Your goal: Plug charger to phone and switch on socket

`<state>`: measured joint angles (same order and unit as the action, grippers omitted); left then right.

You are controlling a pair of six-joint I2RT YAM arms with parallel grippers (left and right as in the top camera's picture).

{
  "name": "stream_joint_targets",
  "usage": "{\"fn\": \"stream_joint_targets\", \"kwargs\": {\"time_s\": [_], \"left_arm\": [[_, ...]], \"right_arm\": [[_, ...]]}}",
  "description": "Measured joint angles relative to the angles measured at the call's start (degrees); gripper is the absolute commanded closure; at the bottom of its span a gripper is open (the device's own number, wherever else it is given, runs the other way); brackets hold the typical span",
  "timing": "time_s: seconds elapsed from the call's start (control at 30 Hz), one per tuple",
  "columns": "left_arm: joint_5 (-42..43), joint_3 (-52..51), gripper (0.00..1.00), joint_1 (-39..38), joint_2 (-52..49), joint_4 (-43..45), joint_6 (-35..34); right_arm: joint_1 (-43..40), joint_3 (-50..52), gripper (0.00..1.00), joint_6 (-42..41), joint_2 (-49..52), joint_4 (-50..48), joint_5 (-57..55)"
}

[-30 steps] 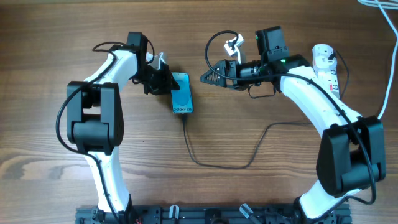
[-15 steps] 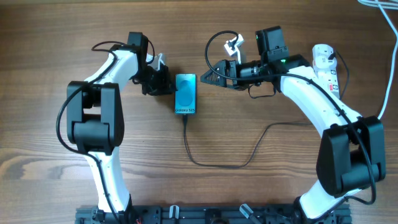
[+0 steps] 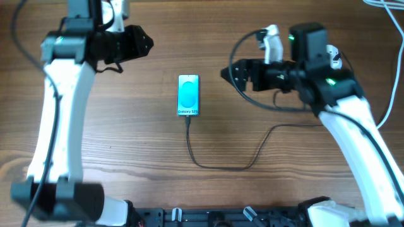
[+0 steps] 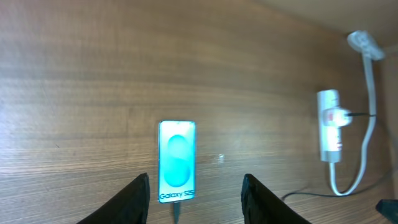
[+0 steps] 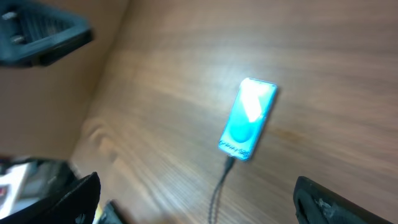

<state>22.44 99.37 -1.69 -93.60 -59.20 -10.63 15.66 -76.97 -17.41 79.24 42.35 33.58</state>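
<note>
Left pincer (image 3: 144, 45) hovering far left, fingers spread, holding nothing. Phone (image 3: 189, 95) lying flat mid-tabletop (image 3: 126, 145), screen lit. Charger (image 3: 221, 167) looking seated in its near edge, cable trailing right. Right pincer (image 3: 227, 74) gaping, empty, right of the phone. Socket (image 4: 329, 133) sitting far right, partly under the right arm. Withdrawing is likely next: right arm should be pulling back toward the near right corner, staying off the cable.

This looks like a robotics lab bench. A wood-grain table (image 3: 126, 157) carries one white-and-black jointed robot arm (image 3: 60, 107) at the frame's left and a second arm (image 3: 360, 135) at its right. A black mounting rail (image 3: 208, 217) runs along the lower edge. A white elongated plastic power strip (image 4: 329, 134) and a thick white lead (image 4: 369, 93) lie far right.
</note>
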Motion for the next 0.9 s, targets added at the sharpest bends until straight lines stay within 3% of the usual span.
{"fn": "stream_joint_targets", "kwargs": {"time_s": [0.13,0.23,0.4,0.5,0.57,0.6,0.63,0.67,0.9], "left_arm": [[-0.13,0.02,0.03,0.0,5.2,-0.85,-0.26],[-0.15,0.02,0.0,0.0,5.97,-1.51,-0.57],[-0.15,0.0,0.0,0.0,5.97,-1.95,-0.59],[-0.15,0.0,0.0,-0.02,5.97,-2.08,-0.59],[-0.15,0.0,0.0,0.0,5.97,-2.12,-0.59],[-0.15,0.0,0.0,0.0,5.97,-2.1,-0.59],[-0.15,0.0,0.0,0.0,5.97,-2.1,-0.59],[-0.15,0.0,0.0,0.0,5.97,-2.1,-0.59],[-0.15,0.0,0.0,0.0,5.97,-2.12,-0.59]], "right_arm": [[-5.46,-0.85,0.0,0.24,-9.46,4.85,-8.46],[-17.27,-0.85,0.0,2.4,-15.02,8.07,-12.13],[-34.8,-0.96,0.05,6.19,-14.73,9.6,-13.6],[-42.86,-1.07,0.18,7.08,-11.41,9.4,-13.79],[-46.77,-1.07,0.36,7.48,-8.68,8.79,-13.7],[-48.28,-1.07,0.51,7.63,-7.58,8.55,-13.42],[-50.38,-1.07,0.79,7.87,-6.23,7.72,-12.63],[-52.33,-1.07,0.96,7.87,-5.07,6.84,-11.85],[-61.33,-1.09,0.96,6.34,6.6,0.55,-1.95]]}}
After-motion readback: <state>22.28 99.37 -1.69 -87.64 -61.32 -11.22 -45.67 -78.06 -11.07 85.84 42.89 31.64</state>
